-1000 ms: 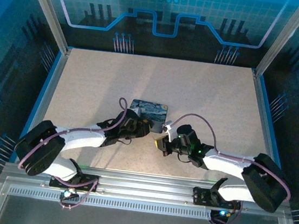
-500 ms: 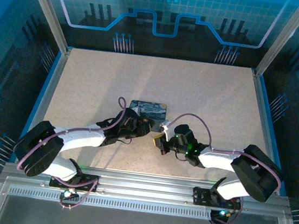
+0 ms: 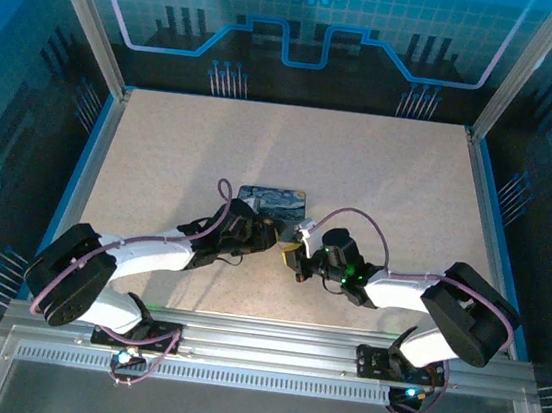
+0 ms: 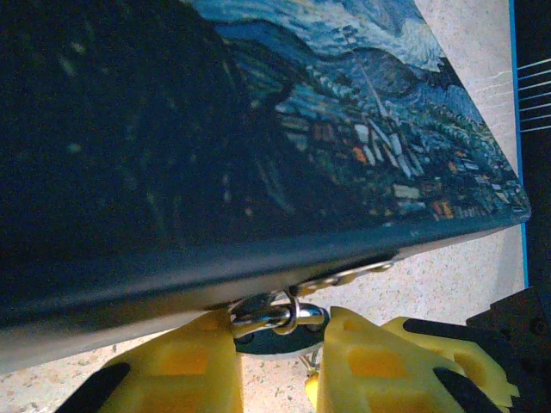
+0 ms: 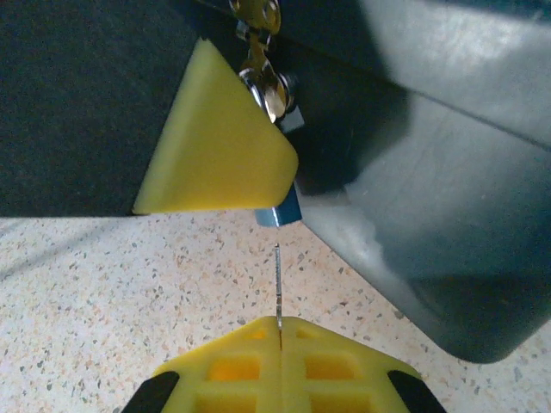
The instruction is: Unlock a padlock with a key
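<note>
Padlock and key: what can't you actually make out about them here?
- Top external view: both too small, lost between the left hand and right hand.
- Left wrist view: padlock mostly hidden by yellow fingers and the printed case; keyhole unseen.
- Right wrist view: key seen edge-on, teeth unreadable; its base hidden in the right hand's grip.

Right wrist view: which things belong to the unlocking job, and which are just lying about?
In the job: padlock, key, right gripper pinching the key, left gripper holding the padlock.
Not in it: printed case, table.
</note>
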